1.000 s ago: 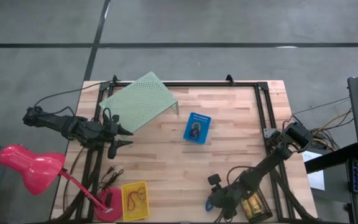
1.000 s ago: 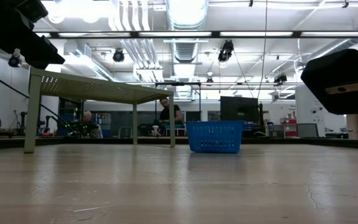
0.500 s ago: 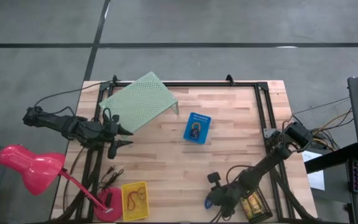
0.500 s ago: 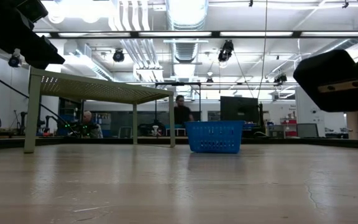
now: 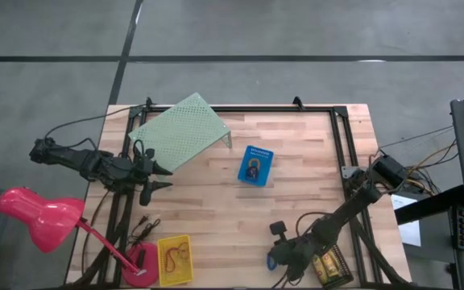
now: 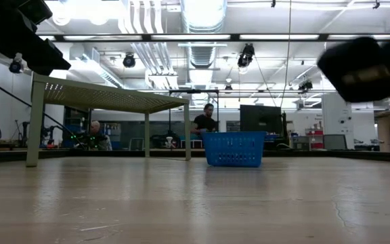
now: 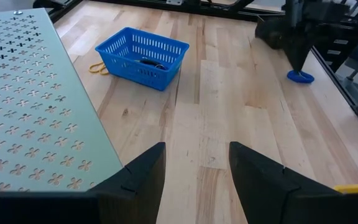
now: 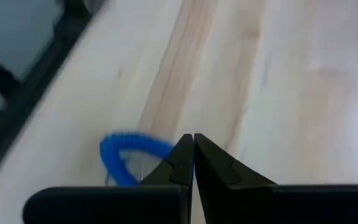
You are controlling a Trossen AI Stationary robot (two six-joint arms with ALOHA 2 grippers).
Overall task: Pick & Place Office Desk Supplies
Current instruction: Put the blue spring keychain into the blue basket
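Item one: we are seeing the right gripper (image 8: 193, 155) well away from the blue bin (image 5: 255, 165), toward the table's (image 5: 296, 185) near edge, its fingers pressed together at the tips. A blue ring (image 8: 126, 155) is lying on the wood just beside those tips; whether it is being pinched we cannot tell.

Item two: the left gripper (image 7: 194, 168) is hovering beside the pale green riser (image 5: 180, 131), on the side toward the blue bin, its fingers spread and holding nothing.

Item three: a tan-orange rubber band (image 7: 97, 68) is lying against the blue bin's wall.

Item four: a yellow bin (image 5: 175, 259) is sitting at the table's near edge, far from the blue bin.
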